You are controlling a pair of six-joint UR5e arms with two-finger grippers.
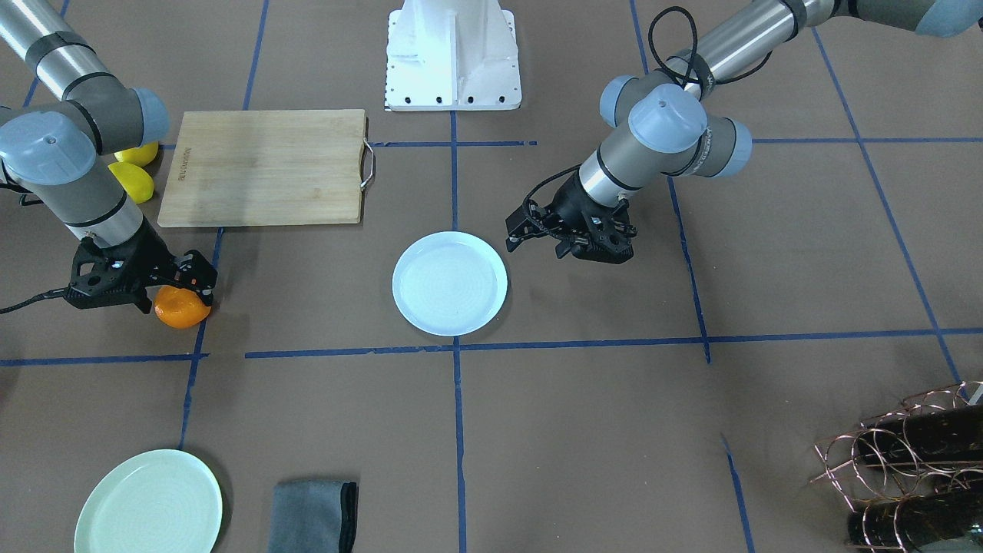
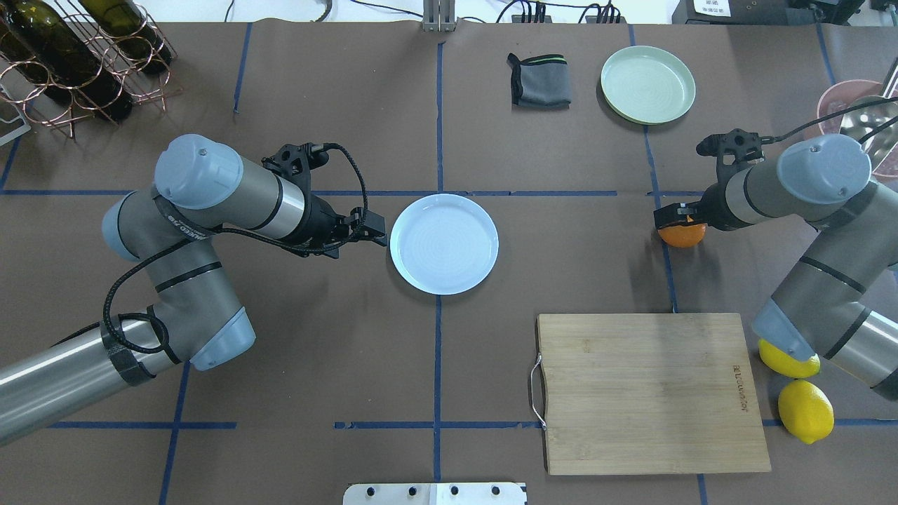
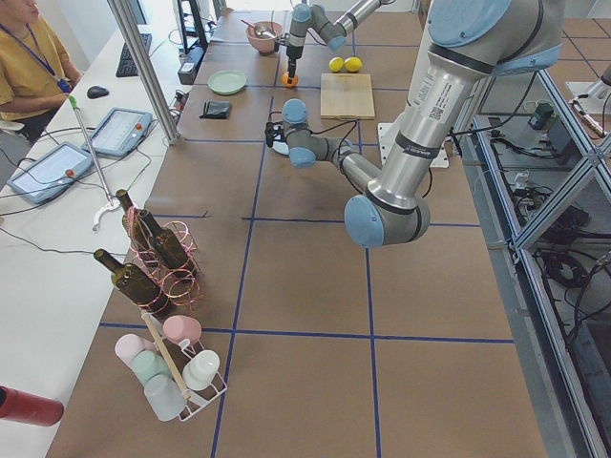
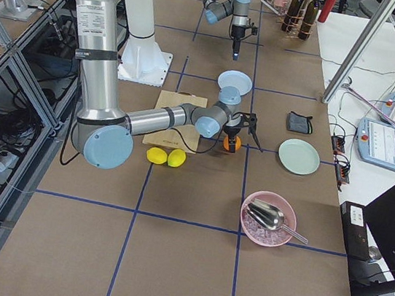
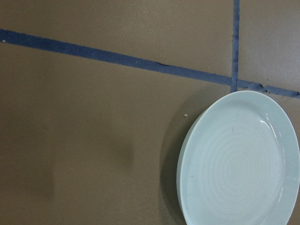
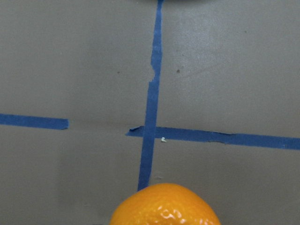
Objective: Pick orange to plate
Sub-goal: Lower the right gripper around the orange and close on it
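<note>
The orange (image 1: 183, 307) sits on the brown table at a blue tape line, on the robot's right side. My right gripper (image 1: 175, 294) reaches down over the orange (image 2: 682, 236) with a finger against each side of it, still wide open and just starting to close. The right wrist view shows only the top of the orange (image 6: 165, 206). The white plate (image 1: 450, 283) lies empty at the table's middle. My left gripper (image 2: 379, 235) hovers just beside the plate (image 2: 444, 243), tilted toward it, open and holding nothing. The left wrist view catches the plate (image 5: 239, 159).
A wooden cutting board (image 2: 649, 391) lies near the robot, with two lemons (image 2: 805, 410) beside it. A mint-green plate (image 2: 647, 84) and a folded grey cloth (image 2: 539, 81) sit at the far edge. A wine rack with bottles (image 2: 70, 63) is far left, and a pink bowl (image 4: 267, 218) far right.
</note>
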